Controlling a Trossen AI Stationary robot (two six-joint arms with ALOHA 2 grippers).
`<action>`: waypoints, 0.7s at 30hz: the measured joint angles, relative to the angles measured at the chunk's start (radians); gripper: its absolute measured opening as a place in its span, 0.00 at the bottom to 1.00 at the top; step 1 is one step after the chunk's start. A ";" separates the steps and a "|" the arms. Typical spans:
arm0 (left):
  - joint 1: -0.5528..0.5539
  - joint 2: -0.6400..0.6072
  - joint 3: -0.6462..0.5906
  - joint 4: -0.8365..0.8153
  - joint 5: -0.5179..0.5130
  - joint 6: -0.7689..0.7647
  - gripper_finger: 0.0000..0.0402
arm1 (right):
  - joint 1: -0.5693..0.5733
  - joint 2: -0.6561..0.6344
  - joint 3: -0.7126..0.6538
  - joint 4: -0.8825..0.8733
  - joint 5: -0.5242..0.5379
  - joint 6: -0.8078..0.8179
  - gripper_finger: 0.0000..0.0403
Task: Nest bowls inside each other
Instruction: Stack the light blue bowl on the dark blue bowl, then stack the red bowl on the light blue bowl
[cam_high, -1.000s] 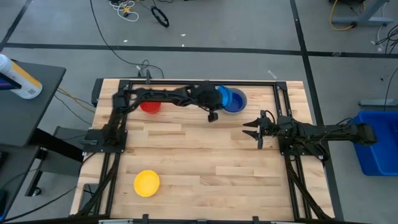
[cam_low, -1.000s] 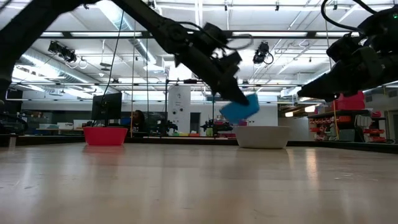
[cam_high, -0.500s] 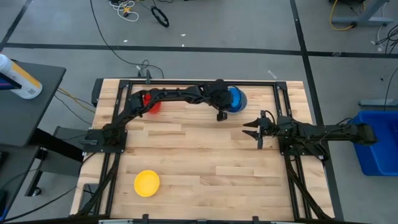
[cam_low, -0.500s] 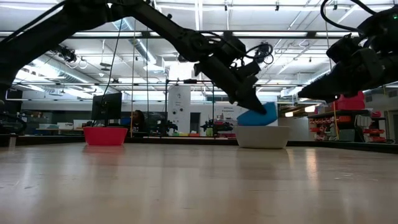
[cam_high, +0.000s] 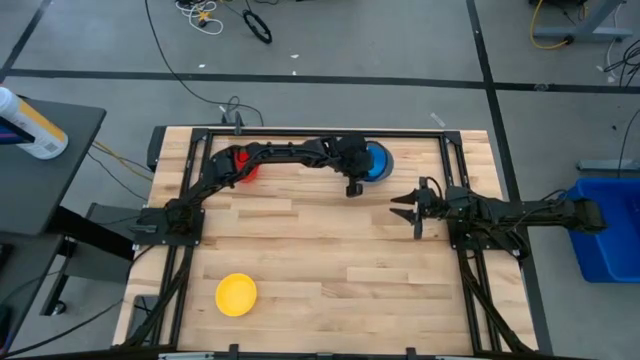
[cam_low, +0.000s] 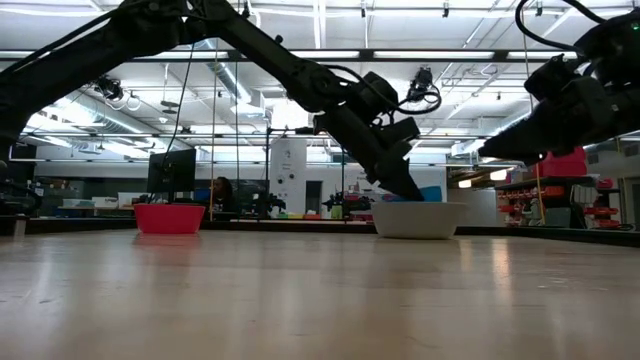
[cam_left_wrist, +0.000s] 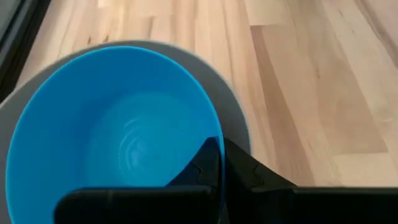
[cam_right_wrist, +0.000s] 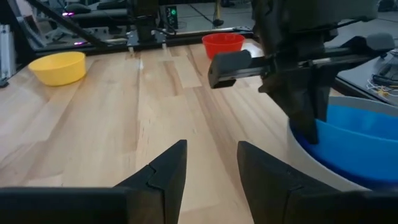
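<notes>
The light blue bowl (cam_left_wrist: 118, 124) sits sunk in the grey bowl (cam_low: 418, 220) at the table's far middle. Only its rim (cam_low: 430, 193) shows above the grey one. Another blue bowl's rim (cam_right_wrist: 348, 155) shows between the two. My left gripper (cam_high: 362, 165) is shut on the light blue bowl. The red bowl (cam_high: 240, 168) stands on its base at the far left, partly under my left arm. The yellow bowl (cam_high: 236, 294) stands at the near left. My right gripper (cam_high: 405, 208) waits open at the right, touching nothing. My left gripper pinches the light blue bowl's rim (cam_left_wrist: 214, 146) on the side toward the table's near edge, one finger inside the bowl and one outside. The fingers (cam_low: 405, 185) slant down from the left. The bowl sits upright, low in the grey bowl.
Dark frame rails (cam_high: 300, 132) run along the table's far edge and sides. Bare wood (cam_high: 330, 260) lies between the stack, the yellow bowl and my right gripper.
My left gripper has carried the light blue bowl toward the table's right edge and down. The bowl hung tilted above the grey bowl's left side. Now it is level and sunk inside the grey bowl. The gripper stays shut on its rim.
</notes>
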 joint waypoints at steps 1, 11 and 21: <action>0.000 0.000 0.000 -0.005 -0.003 -0.008 0.01 | 0.000 0.000 0.000 0.002 0.002 0.002 0.38; -0.016 0.000 0.000 -0.007 -0.024 -0.016 0.22 | 0.000 0.000 0.000 0.007 0.029 0.023 0.40; -0.031 -0.013 0.008 0.014 -0.035 -0.015 0.56 | 0.000 0.000 0.000 0.002 0.029 0.027 0.43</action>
